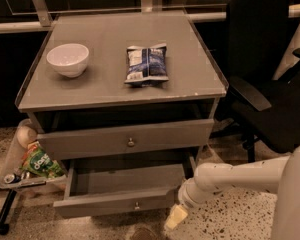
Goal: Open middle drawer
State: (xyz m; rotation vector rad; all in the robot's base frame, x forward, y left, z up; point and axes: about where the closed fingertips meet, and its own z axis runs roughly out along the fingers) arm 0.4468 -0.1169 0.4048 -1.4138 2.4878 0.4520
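The grey cabinet shows two drawer fronts. The upper front, with a small round knob, sits close under the top. Below it the middle drawer is pulled well out, so its bare inside shows, and its front carries a small knob. My gripper, on the white arm coming from the right, is low at the right end of that pulled-out front, close to the floor. No third front shows.
A white bowl and a blue chip bag lie on the cabinet top. A black office chair stands to the right. A tray with a green packet hangs at the cabinet's left side. The floor is speckled.
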